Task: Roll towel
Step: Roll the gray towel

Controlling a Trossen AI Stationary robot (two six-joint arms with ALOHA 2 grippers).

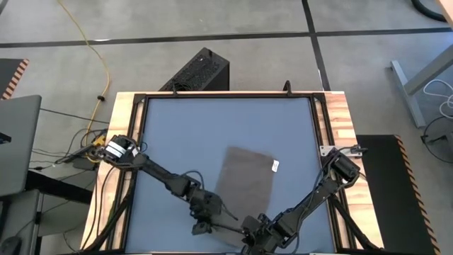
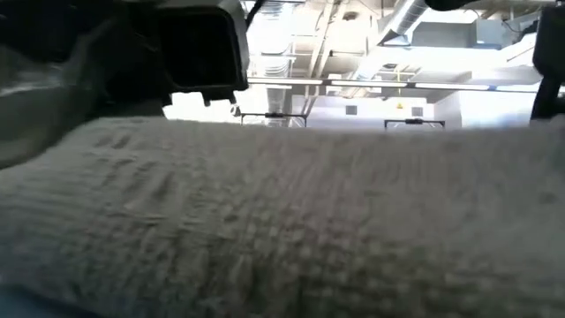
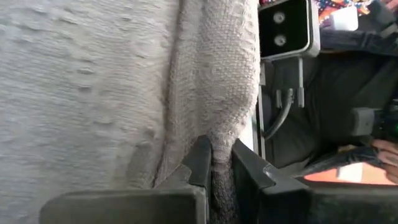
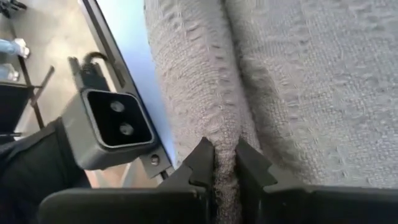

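Pinching towel (image 1: 244, 185) near edge | left pincer (image 3: 217, 163) | right pincer (image 4: 224, 163)

Both arms stretched low toward the near edge; left pincer (image 3: 217, 165) and right pincer (image 4: 225, 163) each pinching cloth, nearly closed

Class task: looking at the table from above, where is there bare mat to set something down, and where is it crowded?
Bare blue mat lies beyond the towel toward the far frame, and beside its right edge. The near edge is crowded: left gripper and right gripper both pinch the towel there.
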